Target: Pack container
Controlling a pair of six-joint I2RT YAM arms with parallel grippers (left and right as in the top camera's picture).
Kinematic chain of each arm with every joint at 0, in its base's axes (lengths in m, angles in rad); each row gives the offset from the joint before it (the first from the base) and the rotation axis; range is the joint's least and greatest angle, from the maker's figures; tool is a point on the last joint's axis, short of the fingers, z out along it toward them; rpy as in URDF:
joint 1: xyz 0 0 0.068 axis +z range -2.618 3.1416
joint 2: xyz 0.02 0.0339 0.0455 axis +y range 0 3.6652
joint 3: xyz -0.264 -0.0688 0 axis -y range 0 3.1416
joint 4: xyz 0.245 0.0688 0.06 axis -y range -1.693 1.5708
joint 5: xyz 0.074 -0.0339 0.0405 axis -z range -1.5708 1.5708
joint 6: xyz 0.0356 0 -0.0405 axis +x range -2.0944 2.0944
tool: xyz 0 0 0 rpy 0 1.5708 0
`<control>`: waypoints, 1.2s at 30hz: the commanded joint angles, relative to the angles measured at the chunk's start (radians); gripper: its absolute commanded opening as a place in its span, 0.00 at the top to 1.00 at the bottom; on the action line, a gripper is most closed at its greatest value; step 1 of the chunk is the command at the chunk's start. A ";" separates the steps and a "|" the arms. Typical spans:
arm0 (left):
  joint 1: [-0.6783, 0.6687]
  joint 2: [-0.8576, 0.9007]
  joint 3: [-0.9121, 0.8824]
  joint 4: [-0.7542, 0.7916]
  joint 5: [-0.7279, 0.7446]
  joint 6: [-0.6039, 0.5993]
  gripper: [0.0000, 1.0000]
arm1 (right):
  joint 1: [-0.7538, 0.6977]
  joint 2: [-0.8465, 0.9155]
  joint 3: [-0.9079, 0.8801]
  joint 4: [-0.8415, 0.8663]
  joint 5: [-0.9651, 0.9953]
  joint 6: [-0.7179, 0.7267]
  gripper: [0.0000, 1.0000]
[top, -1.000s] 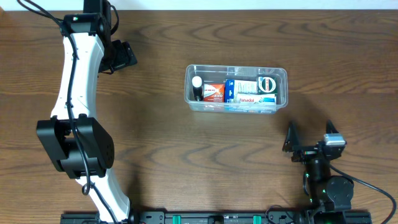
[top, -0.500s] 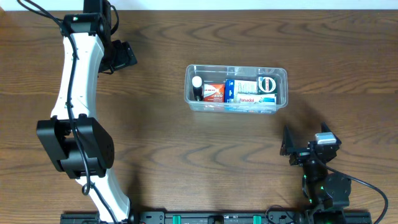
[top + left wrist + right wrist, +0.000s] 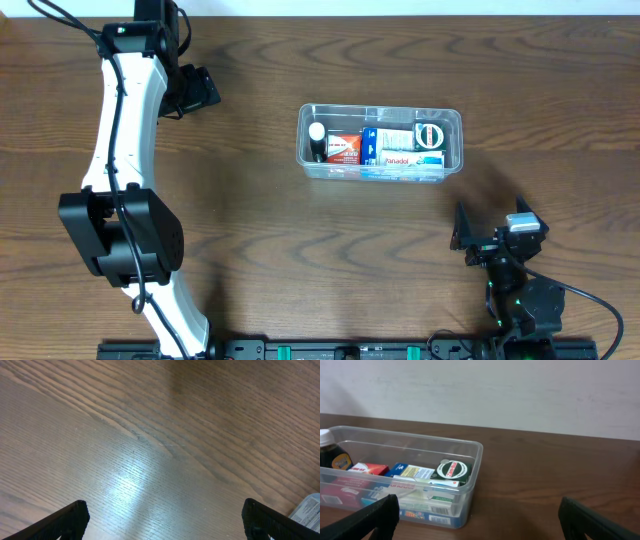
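The clear plastic container (image 3: 455,150) stands right of the table's middle. In it are a dark bottle with a white cap (image 3: 317,140), a red-and-white box (image 3: 344,149), blue-and-white boxes (image 3: 400,152) and a square green box with a round white label. My left gripper (image 3: 197,90) is open and empty at the far left, well clear of the container. Its wrist view (image 3: 162,522) shows only bare wood between the jaws. My right gripper (image 3: 492,230) is open and empty, in front of the container's right end. In the right wrist view (image 3: 480,522) the container (image 3: 476,467) lies ahead to the left.
The left arm's white links (image 3: 125,130) stretch along the left side of the table. A pale wall (image 3: 520,390) rises behind the table's far edge. A pale corner (image 3: 309,508) shows at the lower right of the left wrist view.
My right gripper has drawn back a little toward the front edge and turned slightly. The left arm and the container's contents have not moved.
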 commanded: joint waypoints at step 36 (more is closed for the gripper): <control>0.027 -0.951 -0.159 -0.092 -0.056 0.028 0.02 | -0.006 -0.008 -0.004 -0.002 -0.008 -0.011 0.01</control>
